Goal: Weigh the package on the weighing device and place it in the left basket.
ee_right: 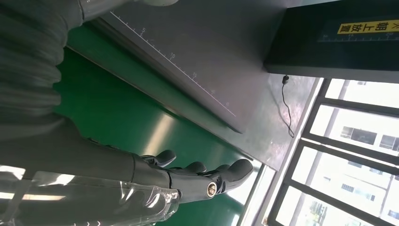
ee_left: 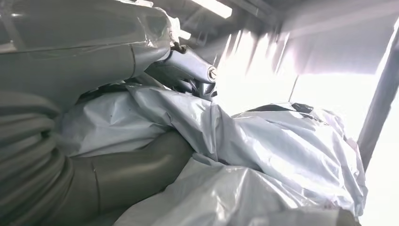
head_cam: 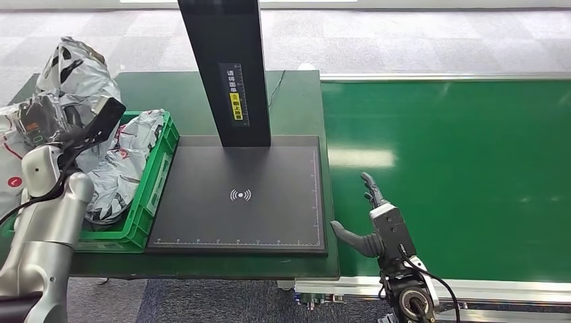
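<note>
A crumpled grey plastic package (head_cam: 75,67) is raised at the far left, above the green basket (head_cam: 156,176). My left hand (head_cam: 40,124) grips it. In the left wrist view the package (ee_left: 263,155) lies between the thick thumb and the darker fingers (ee_left: 188,66) of my left hand (ee_left: 117,169). The weighing device is a black plate (head_cam: 242,202) with a black post (head_cam: 225,67), and nothing lies on it. My right hand (head_cam: 374,219) hovers open over the green belt, just right of the plate. Its fingers (ee_right: 188,176) are stretched out and hold nothing.
Several other grey packages (head_cam: 124,168) lie in the green basket. The green conveyor belt (head_cam: 458,175) spreads to the right of the dark green table (head_cam: 296,101). A cable (ee_right: 284,101) runs along the table beside the post.
</note>
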Controlling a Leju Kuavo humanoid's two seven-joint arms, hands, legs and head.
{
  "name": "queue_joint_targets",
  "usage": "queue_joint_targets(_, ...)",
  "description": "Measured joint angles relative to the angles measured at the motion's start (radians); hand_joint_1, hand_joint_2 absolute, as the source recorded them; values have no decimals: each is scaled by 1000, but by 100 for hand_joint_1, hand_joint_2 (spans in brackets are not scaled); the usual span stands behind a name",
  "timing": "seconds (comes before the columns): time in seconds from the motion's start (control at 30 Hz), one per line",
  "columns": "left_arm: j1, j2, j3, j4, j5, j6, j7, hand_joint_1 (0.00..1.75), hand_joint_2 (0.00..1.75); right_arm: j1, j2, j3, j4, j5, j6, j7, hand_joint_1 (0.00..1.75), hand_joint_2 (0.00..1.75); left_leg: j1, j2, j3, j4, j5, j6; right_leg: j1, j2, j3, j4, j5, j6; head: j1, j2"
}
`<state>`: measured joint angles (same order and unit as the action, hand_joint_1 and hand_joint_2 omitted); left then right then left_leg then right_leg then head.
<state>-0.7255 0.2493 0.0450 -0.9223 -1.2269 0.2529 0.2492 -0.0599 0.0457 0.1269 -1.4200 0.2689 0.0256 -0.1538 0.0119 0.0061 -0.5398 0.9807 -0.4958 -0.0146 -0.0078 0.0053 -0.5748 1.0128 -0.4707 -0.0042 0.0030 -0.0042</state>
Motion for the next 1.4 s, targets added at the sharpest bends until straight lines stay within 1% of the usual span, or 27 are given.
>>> queue_joint_targets(0.13, -18, 10, -1, 130, -13, -98, 18, 175, 175, -13, 1, 1, 7, 1, 1, 12, 0, 175, 0, 0, -1, 0, 0, 0, 0, 0, -1, 0, 0, 0, 0, 0)
queue_joint_targets(0.23, -17, 8, -12, 172, -23, -203, 21, 175, 175, -22, 2, 1, 12, 4, 2, 17, 0, 175, 0, 0, -1, 0, 0, 0, 0, 0, -1, 0, 0, 0, 0, 0)
queue_joint_targets(0.33, -15, 5, -26, 187, -20, -252, 13, 175, 175, -26, 4, 1, 17, 4, 3, 17, 0, 175, 0, 0, -1, 0, 0, 0, 0, 0, 0, 0, 0, 0, 0, 0)
queue_joint_targets(0.47, 6, -2, -55, 155, 44, -335, -23, 175, 175, -27, 4, 0, 19, 9, 4, 19, 0, 175, 0, -1, 0, 0, 0, 0, 0, -1, 0, 0, 0, 0, 0, 0)
queue_joint_targets(0.6, 46, -13, -84, 73, 107, -347, -32, 175, 175, -23, 4, -1, 18, 14, 6, 23, 0, 175, 0, -2, 0, 0, 0, 0, 0, -2, 1, 0, 0, 0, 0, 0)
queue_joint_targets(0.8, 77, -15, -107, 4, 130, -359, -25, 175, 175, -16, 4, -6, 18, 16, 13, 26, 0, 175, -1, -2, 0, 0, 0, 0, -1, -3, 1, 0, 0, 0, 0, 0)
queue_joint_targets(0.83, 80, -15, -109, -3, 131, -359, -25, 148, 175, -15, 4, -7, 18, 16, 14, 26, 0, 175, -1, -3, 0, 0, 0, 0, -1, -3, 1, 0, 0, 0, 0, 0)
queue_joint_targets(0.93, 85, -16, -114, -17, 141, -345, -32, 17, 175, -15, 4, -9, 18, 16, 14, 26, 0, 175, -1, -3, 0, 0, 0, 0, -1, -3, 1, 0, 0, 0, 0, 0)
queue_joint_targets(0.97, 90, -17, -116, -26, 158, -319, -46, 0, 175, -14, 4, -10, 17, 16, 14, 26, 0, 175, -1, -3, 0, 0, 0, 0, -1, -3, 1, 0, 0, 0, 0, 0)
queue_joint_targets(1.07, 123, -30, -119, -93, 268, -175, -127, 0, 175, -4, 4, -14, 4, 16, 14, 27, 0, 175, -1, -2, 0, 0, 0, 0, -1, -3, 0, 0, 0, 0, 0, 0)
queue_joint_targets(1.13, 157, -48, -121, -170, 373, -78, -191, 0, 175, 6, 4, -16, -6, 16, 13, 27, 0, 175, -1, -2, -1, 0, 0, 0, -1, -2, 0, 0, 0, 0, 0, 0)
queue_joint_targets(1.2, 195, -68, -127, -256, 468, -6, -247, 0, 175, 14, 4, -16, -14, 13, 11, 27, 0, 175, -1, -1, -1, 0, -1, 0, -1, -2, 0, -1, 0, 0, 0, 0)
queue_joint_targets(1.3, 256, -101, -143, -364, 536, 65, -305, 0, 175, 21, 4, -16, -20, 10, 6, 26, 0, 175, -1, -1, -1, 0, -1, 0, -1, -2, -1, -1, 0, 0, 0, 0)
queue_joint_targets(1.4, 310, -125, -157, -441, 579, 110, -347, 0, 175, 24, 4, -16, -23, 10, 2, 25, 0, 175, -1, -1, -1, 0, -1, 1, -1, -2, 0, -1, 0, 0, 0, 0)
